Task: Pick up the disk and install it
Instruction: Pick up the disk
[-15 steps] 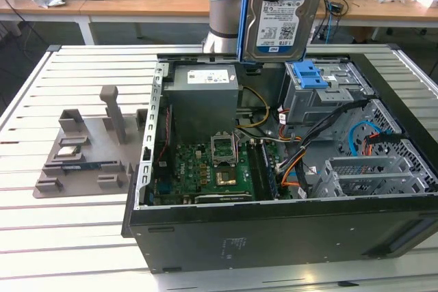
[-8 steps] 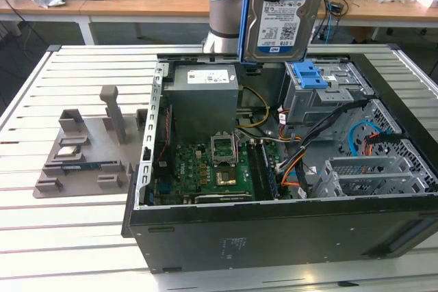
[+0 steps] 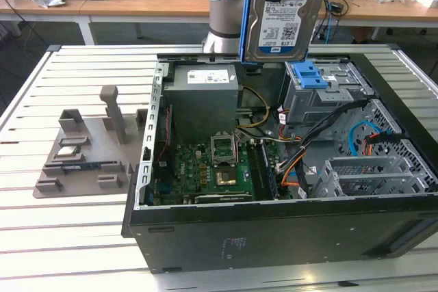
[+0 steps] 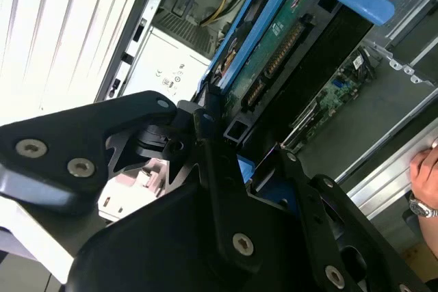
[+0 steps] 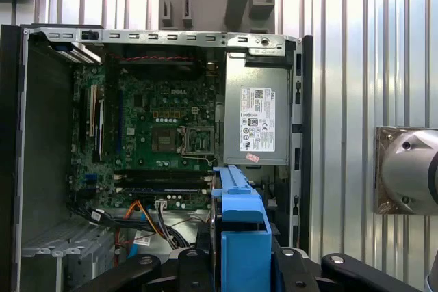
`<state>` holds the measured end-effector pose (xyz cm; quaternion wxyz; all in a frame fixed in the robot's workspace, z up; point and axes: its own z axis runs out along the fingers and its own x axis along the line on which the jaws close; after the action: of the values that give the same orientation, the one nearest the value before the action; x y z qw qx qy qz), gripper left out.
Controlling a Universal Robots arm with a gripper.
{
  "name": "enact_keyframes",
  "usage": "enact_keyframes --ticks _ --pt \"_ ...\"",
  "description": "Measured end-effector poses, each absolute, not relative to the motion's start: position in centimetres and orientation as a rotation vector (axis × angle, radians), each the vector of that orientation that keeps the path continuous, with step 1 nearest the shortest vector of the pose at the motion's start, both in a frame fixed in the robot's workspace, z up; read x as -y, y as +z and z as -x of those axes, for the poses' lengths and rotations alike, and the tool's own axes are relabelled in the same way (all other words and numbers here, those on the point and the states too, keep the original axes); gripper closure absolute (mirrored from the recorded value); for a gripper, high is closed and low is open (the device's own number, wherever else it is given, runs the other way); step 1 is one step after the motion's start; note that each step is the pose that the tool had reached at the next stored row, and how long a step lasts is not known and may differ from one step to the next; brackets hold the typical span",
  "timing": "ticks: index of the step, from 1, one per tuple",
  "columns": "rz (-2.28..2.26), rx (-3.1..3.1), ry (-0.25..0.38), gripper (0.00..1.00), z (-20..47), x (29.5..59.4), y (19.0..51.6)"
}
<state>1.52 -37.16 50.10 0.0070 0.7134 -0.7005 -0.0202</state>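
Gripper (image 4: 241, 143) is clamped on the disk (image 3: 287, 15), which is held upright above the open case (image 3: 239, 237). The drive cage (image 3: 330, 94) sits lower down, to one side of the disk.

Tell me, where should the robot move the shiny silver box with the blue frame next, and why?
Probably ease it down toward the empty, slotted grey metal drive cage without the blue latch. The end effector grips the flat silver metal disk in its blue plastic bracket, upright in the air over the open black computer case, not yet in that cage.
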Motion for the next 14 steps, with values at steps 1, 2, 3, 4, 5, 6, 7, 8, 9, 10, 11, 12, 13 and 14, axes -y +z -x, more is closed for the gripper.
enact_keyframes --ticks 1,2,3,4,5,6,7,8,9,10,11,12,13,14 --pt "-2.231 2.191 -0.063 0.63 -1.7 37.2 50.1" --pt "-2.231 2.191 -0.063 0.63 -1.8 37.3 50.1" --pt "-2.231 2.191 -0.063 0.63 -1.8 37.5 50.1" --pt "-2.231 2.191 -0.063 0.63 -1.8 37.6 50.1" --pt "-2.231 2.191 -0.063 0.63 -1.8 37.8 50.1" --pt "-2.231 2.191 -0.063 0.63 -1.8 38.0 50.1" --pt "-2.231 2.191 -0.063 0.63 -1.8 38.2 50.1" --pt "-2.231 2.191 -0.063 0.63 -1.8 38.3 50.1" --pt "-2.231 2.191 -0.063 0.63 -1.8 38.5 50.1" --pt "-2.231 2.191 -0.063 0.63 -1.8 38.8 50.1" --pt "-2.231 2.191 -0.063 0.63 -1.8 39.0 50.1" --pt "-2.231 2.191 -0.063 0.63 -1.8 39.1 50.1" --pt "-2.231 2.191 -0.063 0.63 -1.8 39.4 50.1" --pt "-2.231 2.191 -0.063 0.63 -1.8 39.5 50.1"
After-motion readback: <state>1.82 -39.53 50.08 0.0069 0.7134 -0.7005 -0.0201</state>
